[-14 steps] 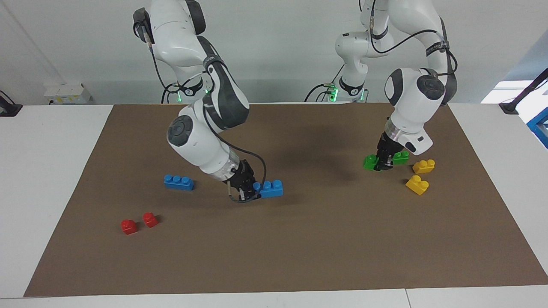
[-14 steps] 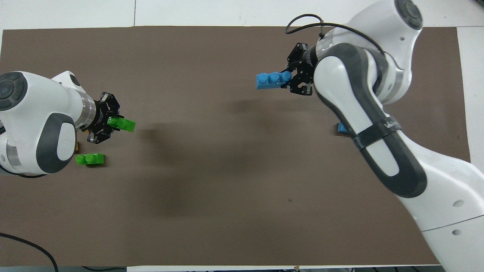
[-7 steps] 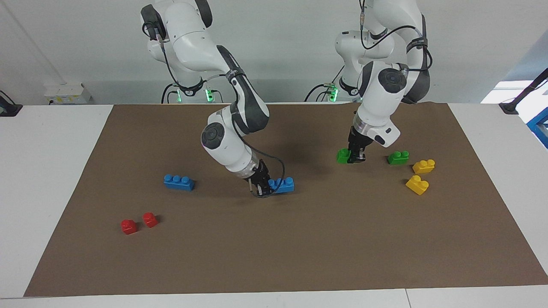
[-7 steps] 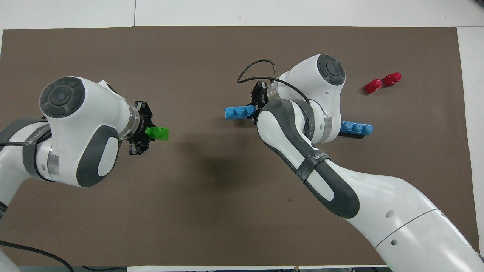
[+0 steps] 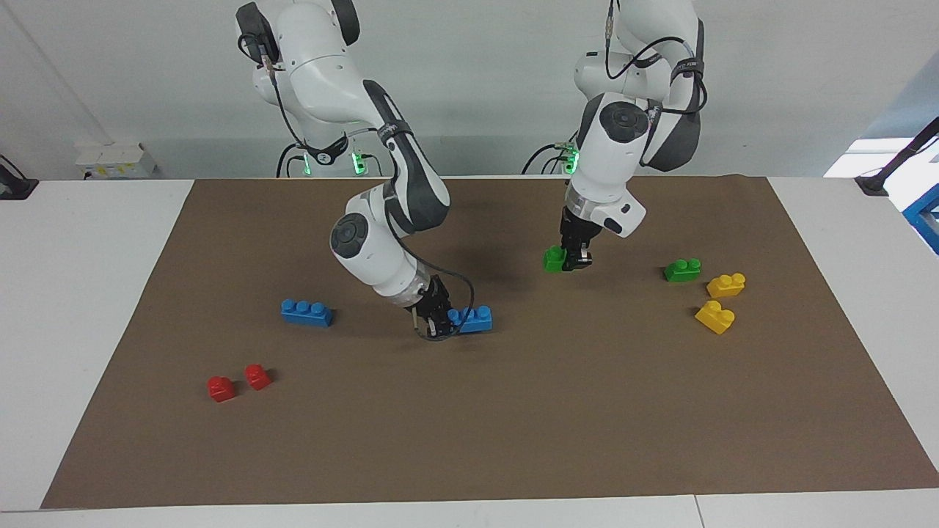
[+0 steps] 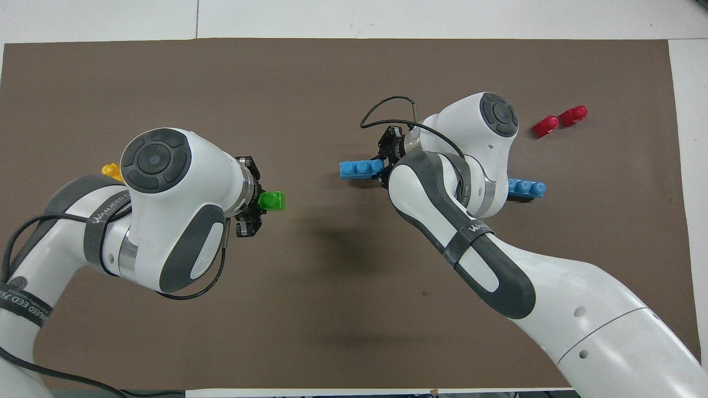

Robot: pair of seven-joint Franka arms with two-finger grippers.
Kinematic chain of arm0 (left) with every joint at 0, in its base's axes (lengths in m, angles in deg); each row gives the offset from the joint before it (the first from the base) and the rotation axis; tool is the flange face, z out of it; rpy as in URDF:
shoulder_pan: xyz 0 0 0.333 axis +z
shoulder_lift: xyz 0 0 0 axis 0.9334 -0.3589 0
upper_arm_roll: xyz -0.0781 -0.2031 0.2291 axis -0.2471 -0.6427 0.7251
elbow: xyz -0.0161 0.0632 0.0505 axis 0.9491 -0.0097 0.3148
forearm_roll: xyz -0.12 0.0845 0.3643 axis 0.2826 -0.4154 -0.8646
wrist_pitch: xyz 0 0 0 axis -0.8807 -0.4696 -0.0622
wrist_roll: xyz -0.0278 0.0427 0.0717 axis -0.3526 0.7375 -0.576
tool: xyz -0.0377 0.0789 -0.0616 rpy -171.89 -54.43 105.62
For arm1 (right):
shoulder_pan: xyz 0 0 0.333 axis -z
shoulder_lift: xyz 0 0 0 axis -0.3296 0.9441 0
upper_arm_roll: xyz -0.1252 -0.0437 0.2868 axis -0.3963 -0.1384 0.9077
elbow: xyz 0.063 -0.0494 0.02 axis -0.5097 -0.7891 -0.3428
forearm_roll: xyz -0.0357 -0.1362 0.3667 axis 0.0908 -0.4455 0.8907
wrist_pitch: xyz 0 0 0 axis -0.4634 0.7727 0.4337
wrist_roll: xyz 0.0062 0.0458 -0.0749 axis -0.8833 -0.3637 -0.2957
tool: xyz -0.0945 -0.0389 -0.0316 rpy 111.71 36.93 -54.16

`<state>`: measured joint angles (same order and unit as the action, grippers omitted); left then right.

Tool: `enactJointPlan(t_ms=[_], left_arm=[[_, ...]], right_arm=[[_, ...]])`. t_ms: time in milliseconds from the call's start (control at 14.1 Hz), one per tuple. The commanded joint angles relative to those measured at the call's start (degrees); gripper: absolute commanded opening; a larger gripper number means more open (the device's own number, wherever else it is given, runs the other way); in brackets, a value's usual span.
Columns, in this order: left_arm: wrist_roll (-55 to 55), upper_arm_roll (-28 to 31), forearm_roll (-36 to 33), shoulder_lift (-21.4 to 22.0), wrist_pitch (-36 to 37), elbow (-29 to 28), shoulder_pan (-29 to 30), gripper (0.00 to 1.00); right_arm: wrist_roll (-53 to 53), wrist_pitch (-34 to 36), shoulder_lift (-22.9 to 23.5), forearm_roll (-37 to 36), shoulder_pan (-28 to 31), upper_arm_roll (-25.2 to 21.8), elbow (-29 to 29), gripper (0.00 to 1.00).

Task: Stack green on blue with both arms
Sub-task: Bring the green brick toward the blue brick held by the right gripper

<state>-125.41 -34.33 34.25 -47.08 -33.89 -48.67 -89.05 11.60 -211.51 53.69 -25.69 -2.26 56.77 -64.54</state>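
Observation:
A blue three-stud brick (image 5: pixel 473 318) (image 6: pixel 359 167) hangs low over the middle of the brown mat, with my right gripper (image 5: pixel 442 323) (image 6: pixel 384 165) shut on one of its ends. My left gripper (image 5: pixel 571 260) (image 6: pixel 259 202) is shut on a small green brick (image 5: pixel 554 259) (image 6: pixel 274 200) and holds it above the mat, a short way toward the left arm's end from the blue one. The two held bricks are apart. A second blue brick (image 5: pixel 307 312) (image 6: pixel 526 188) lies toward the right arm's end. A second green brick (image 5: pixel 682 270) lies toward the left arm's end and is hidden in the overhead view.
Two yellow bricks (image 5: pixel 726 284) (image 5: pixel 714 317) lie beside the loose green brick near the left arm's end. Two small red bricks (image 5: pixel 221 388) (image 5: pixel 257 376) sit toward the right arm's end, farther from the robots. The brown mat (image 5: pixel 513 425) covers the white table.
My left gripper has carried the green brick away from the other green and yellow bricks toward the table's middle. My right gripper has brought the blue brick toward the middle, closer to the green.

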Motion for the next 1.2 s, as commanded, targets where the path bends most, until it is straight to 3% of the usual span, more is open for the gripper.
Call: enactJointPlan(t_ms=[0,425,1134], left_arm=[[-2.8,0.0,0.7,-0.2,1.6,1.9,-0.7,0.00],[-8.5,-1.9,0.7,-0.6,0.7,3.4,-2.1,0.00],[-17.7,-3.3,-2.3,-12.6,0.9,14.2,-7.4,0.00]], right_arm=[[-2.6,-3.9,-1.5,2.4,-0.6,0.4,-5.0,0.00],[-3.8,-7.8,-0.1,2.9,-1.8,0.4,-6.8,0.00],[-3.1,-7.9,-0.1,5.6,-3.2,0.2,-6.6,0.00]])
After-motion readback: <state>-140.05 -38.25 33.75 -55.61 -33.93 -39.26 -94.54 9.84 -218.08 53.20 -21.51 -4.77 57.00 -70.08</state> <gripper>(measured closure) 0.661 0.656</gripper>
